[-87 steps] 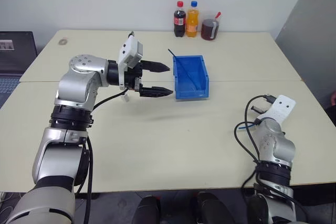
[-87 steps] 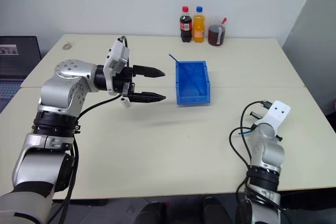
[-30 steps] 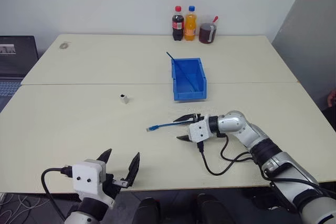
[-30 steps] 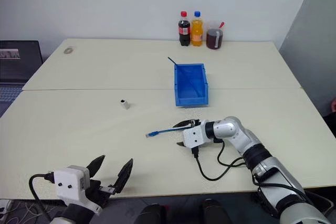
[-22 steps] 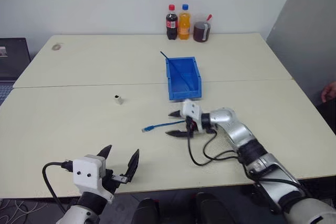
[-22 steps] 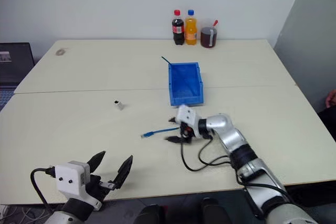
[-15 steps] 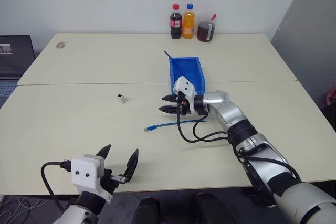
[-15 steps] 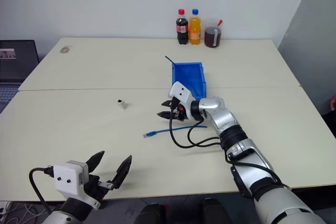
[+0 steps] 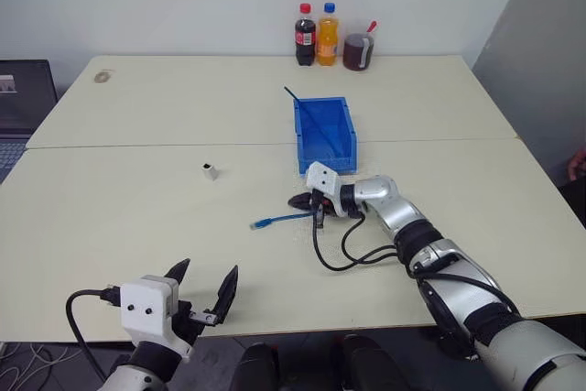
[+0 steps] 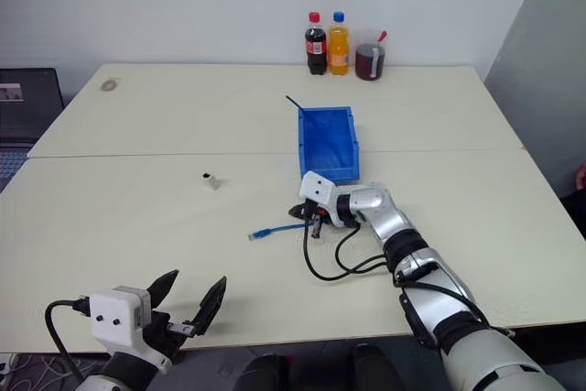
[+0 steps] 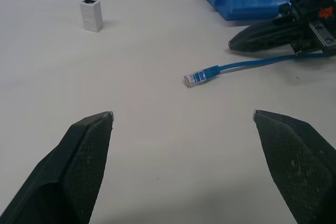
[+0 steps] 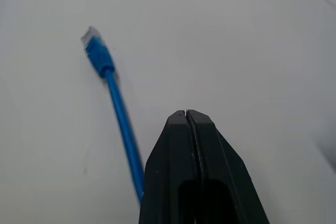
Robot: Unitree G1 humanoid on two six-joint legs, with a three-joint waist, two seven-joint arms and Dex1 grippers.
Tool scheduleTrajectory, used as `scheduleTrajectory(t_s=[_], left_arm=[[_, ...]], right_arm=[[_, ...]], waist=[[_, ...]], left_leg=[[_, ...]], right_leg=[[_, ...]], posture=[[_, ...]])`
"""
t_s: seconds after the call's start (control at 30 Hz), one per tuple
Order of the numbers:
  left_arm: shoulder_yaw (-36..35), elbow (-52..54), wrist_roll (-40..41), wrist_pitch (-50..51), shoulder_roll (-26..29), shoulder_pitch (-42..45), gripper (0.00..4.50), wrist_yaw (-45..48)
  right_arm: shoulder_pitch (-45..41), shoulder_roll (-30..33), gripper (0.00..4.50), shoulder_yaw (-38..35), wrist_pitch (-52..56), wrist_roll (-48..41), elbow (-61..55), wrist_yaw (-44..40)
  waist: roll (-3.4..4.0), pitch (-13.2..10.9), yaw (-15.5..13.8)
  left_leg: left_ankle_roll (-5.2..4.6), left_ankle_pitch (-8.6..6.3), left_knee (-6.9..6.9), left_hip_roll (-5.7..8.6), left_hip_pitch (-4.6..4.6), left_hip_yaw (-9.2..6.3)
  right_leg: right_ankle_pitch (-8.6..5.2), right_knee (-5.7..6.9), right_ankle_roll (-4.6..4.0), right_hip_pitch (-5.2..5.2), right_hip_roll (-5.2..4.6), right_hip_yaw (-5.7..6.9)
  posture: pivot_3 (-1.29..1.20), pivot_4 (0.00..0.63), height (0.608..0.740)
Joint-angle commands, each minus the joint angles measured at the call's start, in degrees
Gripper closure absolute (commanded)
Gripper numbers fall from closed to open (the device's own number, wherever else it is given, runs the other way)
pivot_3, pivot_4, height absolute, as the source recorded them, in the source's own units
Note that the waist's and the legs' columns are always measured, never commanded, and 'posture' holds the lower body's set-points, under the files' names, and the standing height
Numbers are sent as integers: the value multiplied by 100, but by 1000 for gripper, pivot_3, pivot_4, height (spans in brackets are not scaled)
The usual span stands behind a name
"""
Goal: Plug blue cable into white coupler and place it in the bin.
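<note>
— Cable [image 9: 284,219] placement? And the grippers?
— It is lying mid-table, well clear of every edge; the right gripper [image 9: 298,200], fingers pressed together on nothing, is sitting just beside it, in front of the bin [image 9: 323,133].
— Coupler?
— The coupler [image 9: 211,171] is standing alone toward the left, bare beige table [image 9: 137,217] around it. The left gripper [image 9: 203,288] is hovering spread wide at the near edge.
— Room?
— Three drinks [image 9: 334,40] are lining the far edge by a white wall.
</note>
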State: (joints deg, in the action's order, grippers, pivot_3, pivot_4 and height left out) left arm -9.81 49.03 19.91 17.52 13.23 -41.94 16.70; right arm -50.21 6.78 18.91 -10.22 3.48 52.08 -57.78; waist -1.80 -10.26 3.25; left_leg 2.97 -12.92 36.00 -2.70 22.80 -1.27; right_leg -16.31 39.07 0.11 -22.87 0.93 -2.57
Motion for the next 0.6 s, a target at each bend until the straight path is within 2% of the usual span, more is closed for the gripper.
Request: scheduleTrajectory(t_s=[0.03, 0.37, 0.6], left_arm=[[-50, 212, 60, -36, 23, 29, 0, -23], [-15, 194, 130, 67, 103, 136, 0, 49], [-32, 160, 155, 125, 158, 238, 0, 85]], right_arm=[[305, 94, 4474, 57, 28, -20, -757, -242], [839, 260, 4474, 27, 497, -49, -1701, -166], [723, 191, 4474, -219, 771, -277, -1912, 7]], waist=[[0, 0, -1], [-1, 1, -2], [-1, 1, -2]], left_leg=[[0, 0, 0, 0, 1, 0], [0, 0, 2, 2, -1, -2], [0, 0, 3, 2, -1, -2]], right_leg=[[0, 0, 1, 0, 0, 0], [2, 1, 3, 2, 0, 2], [2, 1, 4, 2, 1, 2]], posture=[[0, 150, 740], [0, 150, 740], [0, 150, 740]])
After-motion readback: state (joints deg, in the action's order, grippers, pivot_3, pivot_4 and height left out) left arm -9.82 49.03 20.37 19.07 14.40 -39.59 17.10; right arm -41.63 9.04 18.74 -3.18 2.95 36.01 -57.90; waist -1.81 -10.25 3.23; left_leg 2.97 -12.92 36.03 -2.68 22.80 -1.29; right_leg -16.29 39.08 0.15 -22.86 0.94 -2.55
